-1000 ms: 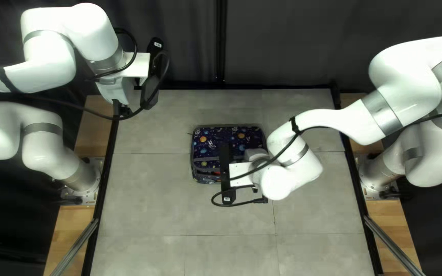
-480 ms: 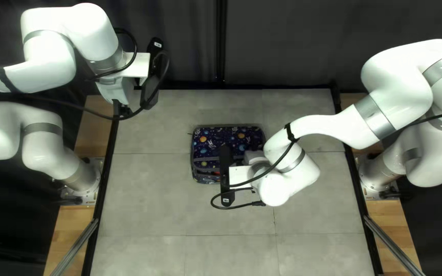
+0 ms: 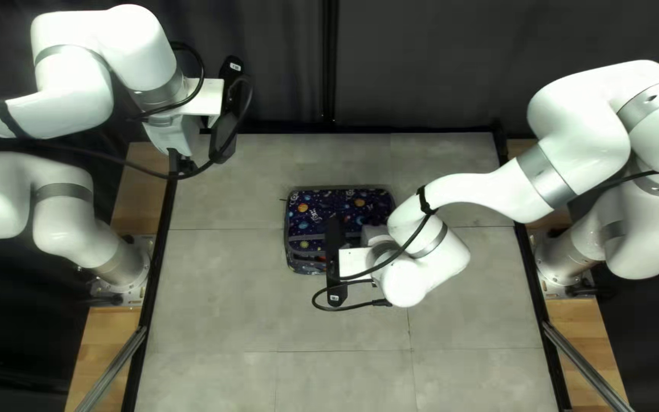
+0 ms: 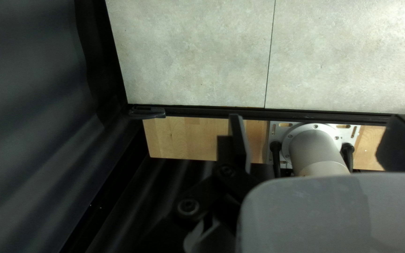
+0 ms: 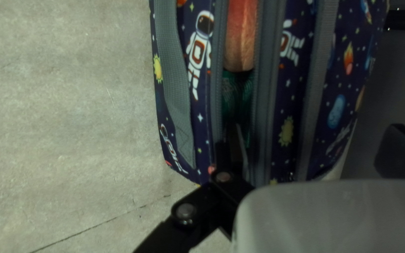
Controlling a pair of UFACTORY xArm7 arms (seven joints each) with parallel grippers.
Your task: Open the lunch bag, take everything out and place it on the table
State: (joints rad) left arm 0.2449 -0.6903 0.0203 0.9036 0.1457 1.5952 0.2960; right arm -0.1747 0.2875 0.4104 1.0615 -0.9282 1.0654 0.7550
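The lunch bag [image 3: 329, 214], dark blue with planets and astronauts, lies flat in the middle of the table. In the right wrist view its zipper gap stands partly apart, showing something orange-pink [image 5: 241, 35] and something green [image 5: 237, 95] inside. My right gripper [image 5: 315, 151] is at the bag's near side, open. One finger [image 5: 229, 151] reaches into the gap; the other [image 5: 399, 151] stands clear beyond the bag's top panel [image 5: 294, 88]. My left gripper [image 4: 316, 144] hangs open and empty above the table's far left corner.
Grey tabletop [image 3: 238, 297] stretches all around the bag. A black frame rail [image 4: 258, 111] edges the table below my left gripper, with a wooden board and my left arm's base [image 4: 315, 147] beyond it.
My right arm's wrist has slid a little to the left along the bag's near side. The left arm and the bag have stayed put.
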